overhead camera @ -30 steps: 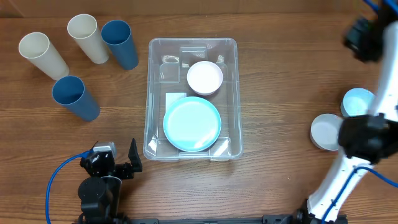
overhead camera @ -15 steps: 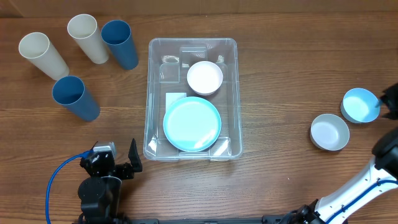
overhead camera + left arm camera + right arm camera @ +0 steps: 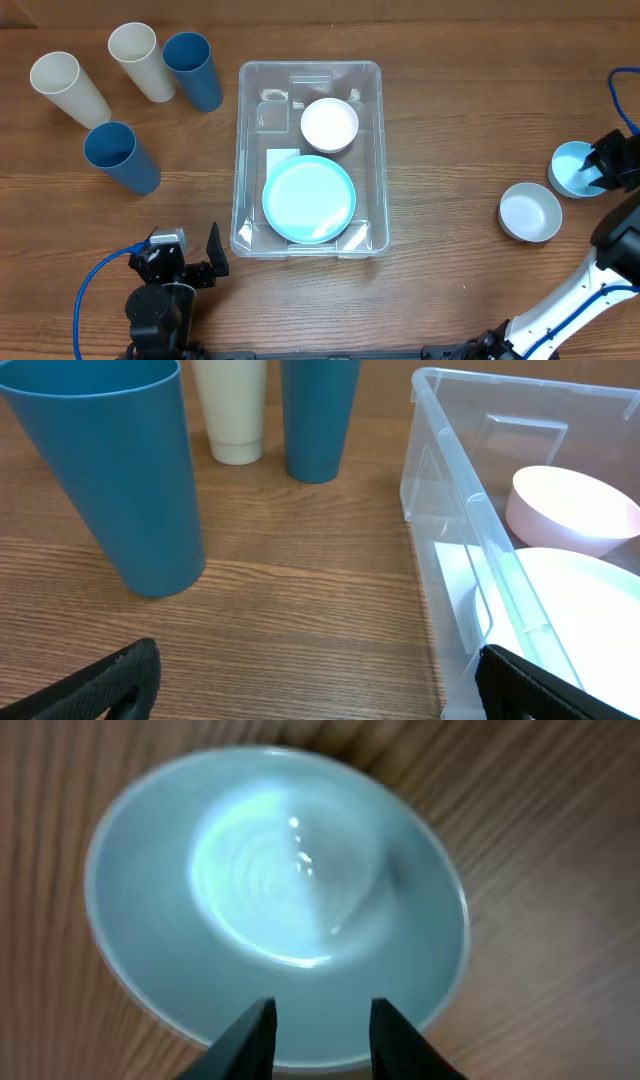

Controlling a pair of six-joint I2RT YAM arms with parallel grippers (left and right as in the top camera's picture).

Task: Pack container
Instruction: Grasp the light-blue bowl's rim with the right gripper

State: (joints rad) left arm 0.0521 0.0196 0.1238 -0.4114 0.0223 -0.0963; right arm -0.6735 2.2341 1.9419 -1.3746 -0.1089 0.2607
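Observation:
The container [image 3: 262,100], a large clear bin, stands mid-table with a light blue plate [image 3: 309,199] and a white bowl [image 3: 329,124] inside. A light blue bowl [image 3: 570,170] and a second white bowl [image 3: 529,212] sit on the table at the right. My right gripper [image 3: 600,168] hovers over the light blue bowl's right rim. In the right wrist view its jaws [image 3: 322,1030] stand a little apart above that bowl [image 3: 270,880], holding nothing. My left gripper [image 3: 185,250] rests wide open at the front left, with bare table between its fingers [image 3: 110,680] and the container [image 3: 440,490] on its right.
Two blue cups [image 3: 192,68] [image 3: 120,155] and two cream cups [image 3: 140,58] [image 3: 65,85] stand at the back left. In the left wrist view the nearest blue cup [image 3: 110,470] is close ahead on the left.
The right arm came down and toward the front. Its gripper has now come in over the light blue bowl's right rim. The left arm has not moved.

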